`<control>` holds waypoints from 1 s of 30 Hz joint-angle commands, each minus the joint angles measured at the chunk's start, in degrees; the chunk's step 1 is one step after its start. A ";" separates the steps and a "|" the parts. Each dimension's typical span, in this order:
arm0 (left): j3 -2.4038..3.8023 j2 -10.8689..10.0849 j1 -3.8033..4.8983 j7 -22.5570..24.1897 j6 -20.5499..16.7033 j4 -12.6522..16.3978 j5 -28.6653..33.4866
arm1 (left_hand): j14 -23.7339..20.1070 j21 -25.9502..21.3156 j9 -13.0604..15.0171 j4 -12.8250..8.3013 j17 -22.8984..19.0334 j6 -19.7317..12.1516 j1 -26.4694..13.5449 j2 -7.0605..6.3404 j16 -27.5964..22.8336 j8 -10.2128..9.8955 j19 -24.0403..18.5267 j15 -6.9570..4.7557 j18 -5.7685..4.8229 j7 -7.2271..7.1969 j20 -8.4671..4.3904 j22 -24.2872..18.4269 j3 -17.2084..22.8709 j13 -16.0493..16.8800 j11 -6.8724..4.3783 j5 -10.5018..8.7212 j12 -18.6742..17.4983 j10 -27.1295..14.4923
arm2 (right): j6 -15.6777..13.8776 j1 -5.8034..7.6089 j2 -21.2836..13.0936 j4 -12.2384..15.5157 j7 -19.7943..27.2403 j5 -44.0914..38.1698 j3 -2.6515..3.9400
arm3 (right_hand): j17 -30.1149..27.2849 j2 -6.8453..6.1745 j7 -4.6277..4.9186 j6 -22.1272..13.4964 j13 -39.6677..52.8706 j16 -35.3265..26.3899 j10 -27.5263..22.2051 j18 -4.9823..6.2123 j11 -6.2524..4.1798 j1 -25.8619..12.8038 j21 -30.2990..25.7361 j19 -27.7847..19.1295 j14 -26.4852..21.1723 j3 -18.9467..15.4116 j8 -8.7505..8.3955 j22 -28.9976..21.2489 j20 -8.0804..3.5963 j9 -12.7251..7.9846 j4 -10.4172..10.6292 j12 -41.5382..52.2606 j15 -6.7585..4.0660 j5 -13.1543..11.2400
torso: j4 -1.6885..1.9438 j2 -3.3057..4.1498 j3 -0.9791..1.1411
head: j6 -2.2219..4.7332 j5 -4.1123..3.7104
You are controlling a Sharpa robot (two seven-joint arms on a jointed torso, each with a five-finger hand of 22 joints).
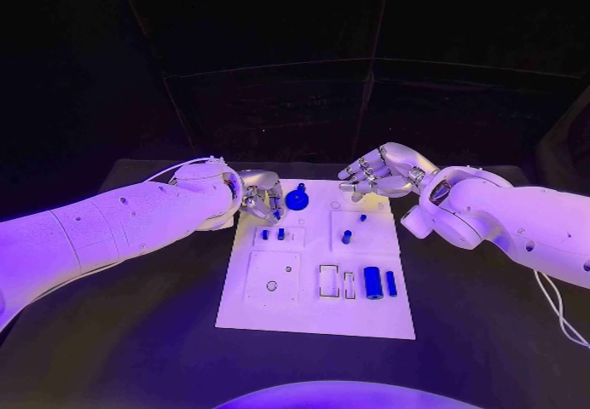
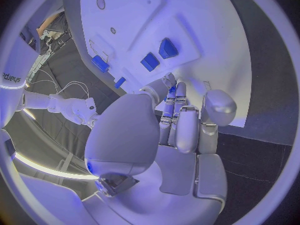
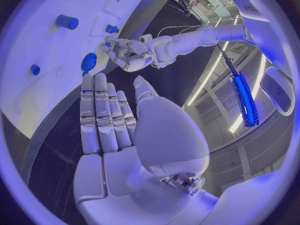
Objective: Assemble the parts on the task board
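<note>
The white task board [image 1: 308, 307] lies in the middle of the table. A round blue part [image 1: 297, 201] stands near its far edge, also seen as a blue disc [image 3: 89, 62]. My left hand [image 1: 258, 198] is just left of this part, fingers bent down toward the board. A blue speck [image 2: 170, 90] shows at its fingertips; whether it holds anything is unclear. My right hand [image 1: 387, 173] hovers over the board's far right corner with fingers stretched out [image 3: 103, 110] and nothing in them. Two small blue pegs [image 1: 272, 233] stand near the left hand.
More blue pieces are on the board: two pegs [image 1: 347, 238] in the middle right and two cylinders [image 1: 372, 282] near the front right beside an open slot [image 1: 328, 280]. A ring [image 1: 272, 286] marks the front left square. Black table [image 1: 147, 341] surrounds the board.
</note>
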 commanded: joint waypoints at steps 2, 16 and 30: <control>0.03 0.10 0.05 -0.03 -0.02 0.13 -0.04 | -0.02 -0.18 -0.02 -0.21 -0.01 0.22 -0.28 -0.14 -0.15 -0.29 -0.09 -0.30 -0.57 0.07 -0.14 0.08 0.06 0.05 0.07 0.04 -0.29 0.36 | 0.23 0.10 0.07 0.03 0.47 -0.03 0.03 | 0.05 0.60 0.02 -0.31 0.06 -0.31 -0.49 0.26 -0.09 0.17 -0.21 0.17 -0.28 -0.30 -0.08 -0.05 0.18 0.06 0.03 0.02 0.27 0.29 | 0.05 0.05 0.00 | 0.00 -0.06; 0.02 0.18 0.05 0.48 -0.73 0.03 -0.03 | -0.16 -0.25 -0.21 -0.30 -0.43 -0.66 -0.56 -0.37 -0.32 -1.05 -0.24 -0.14 -0.58 0.35 -0.04 0.11 0.03 0.03 0.29 0.04 -0.72 0.07 | 0.36 0.10 0.15 -0.05 0.49 -0.03 0.03 | 0.05 0.60 0.02 -0.31 0.06 -0.31 -0.49 0.26 -0.09 0.17 -0.21 0.17 -0.28 -0.30 -0.08 -0.05 0.18 0.06 0.03 0.02 0.27 0.29 | 0.05 0.10 0.03 | -0.02 -0.25; 0.01 0.30 0.05 0.10 0.43 -0.01 -0.03 | -0.50 -0.95 -0.31 -0.18 -1.34 -2.63 -2.06 -1.84 -0.64 -2.85 -0.81 0.41 -0.46 0.84 0.42 -0.39 -1.12 -0.02 0.95 0.04 -1.80 -1.58 | 0.55 0.10 0.18 -0.15 0.45 -0.03 0.03 | 0.06 0.64 0.03 -0.34 0.07 -0.36 -0.53 0.26 -0.08 0.15 -0.29 0.21 -0.27 -0.37 -0.07 -0.10 0.19 0.06 0.03 0.05 0.28 0.27 | 0.14 0.12 -0.04 | -0.13 -0.41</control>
